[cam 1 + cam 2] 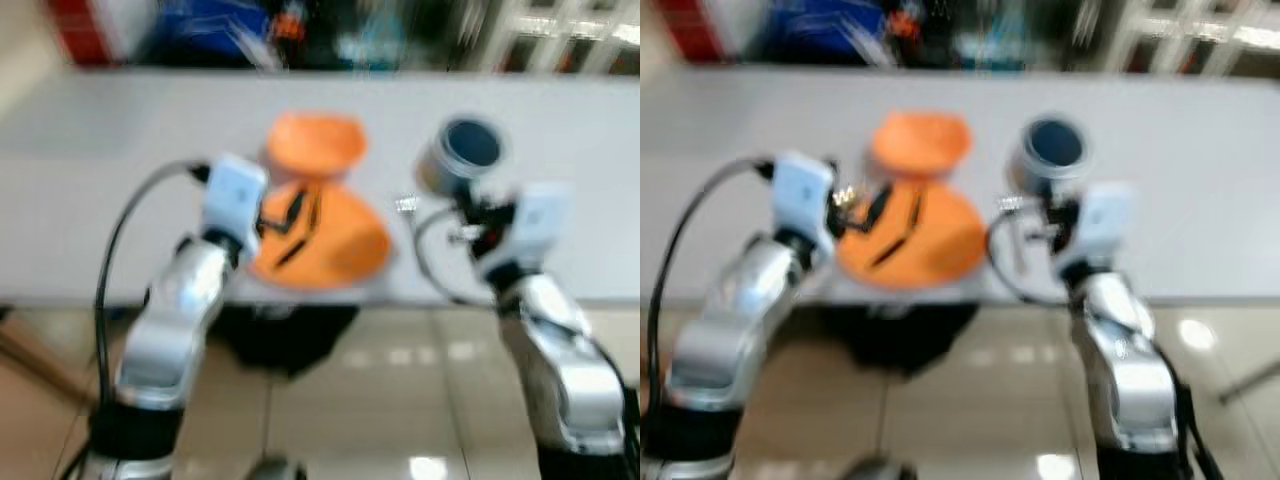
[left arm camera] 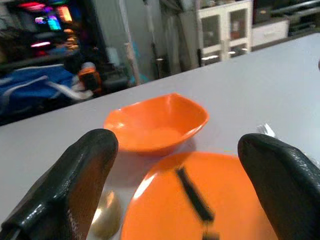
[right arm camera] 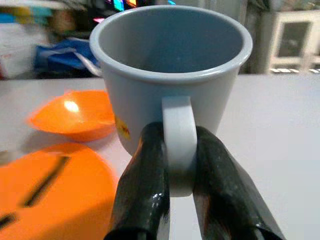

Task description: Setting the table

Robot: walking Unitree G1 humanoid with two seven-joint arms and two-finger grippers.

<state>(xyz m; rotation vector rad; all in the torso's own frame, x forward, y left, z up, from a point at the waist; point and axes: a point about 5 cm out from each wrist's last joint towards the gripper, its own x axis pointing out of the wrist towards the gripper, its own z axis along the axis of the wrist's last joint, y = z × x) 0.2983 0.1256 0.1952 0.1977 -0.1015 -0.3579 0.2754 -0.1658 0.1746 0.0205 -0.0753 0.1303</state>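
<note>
An orange plate (image 1: 340, 250) lies near the front edge of the long white table (image 1: 90, 210), and an orange bowl (image 1: 315, 143) stands just behind it. My left gripper (image 1: 298, 225) hovers open over the plate, with the bowl (image 2: 155, 125) beyond its fingertips. A thin black strip (image 2: 192, 192) lies on the plate (image 2: 165, 210); I cannot tell what it is. To the right of the plate, my right gripper (image 3: 177, 137) is shut on the handle of a grey-blue mug (image 3: 170, 65), held upright over the table. The head views are blurred.
A small pale rounded object (image 2: 106, 220) lies beside the plate. A silver fork lies between plate and mug. Behind the table are blue bags (image 2: 45, 85) and white cabinets (image 2: 225, 27). Tiled floor (image 1: 400, 390) lies below the table's front edge.
</note>
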